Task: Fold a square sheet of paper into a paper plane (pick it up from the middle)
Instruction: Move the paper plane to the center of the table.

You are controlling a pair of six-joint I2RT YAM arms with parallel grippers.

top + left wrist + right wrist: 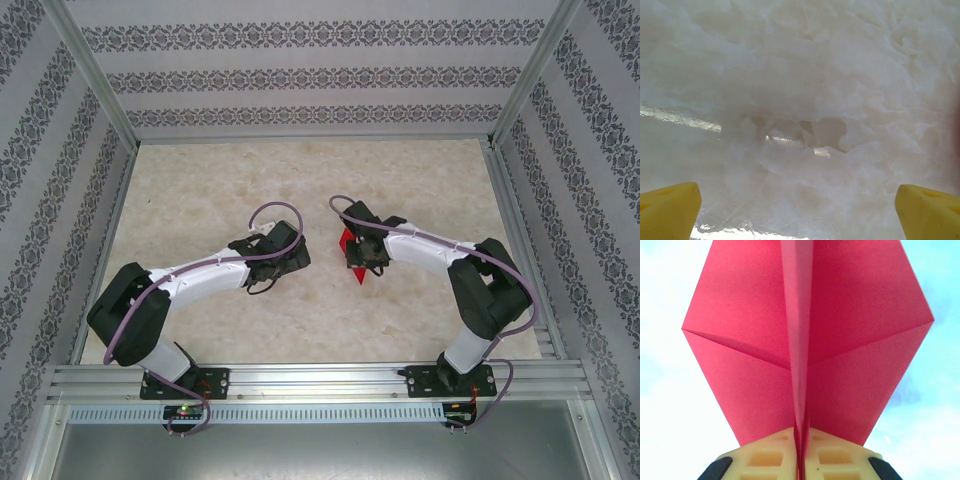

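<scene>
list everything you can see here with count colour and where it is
paper: one, red, folded with a centre crease, mid-table in the right gripper
table: one, beige marbled, under both arms
walls: three, grey-patterned, around the table
frame: one, silver rails, near edge and corners
cables: two, purple, along the arms
arms: two, white and black, bolted at the near edge
left gripper: one, yellow fingers, open over bare table
right gripper: one, yellow fingers, shut on the paper's crease
</scene>
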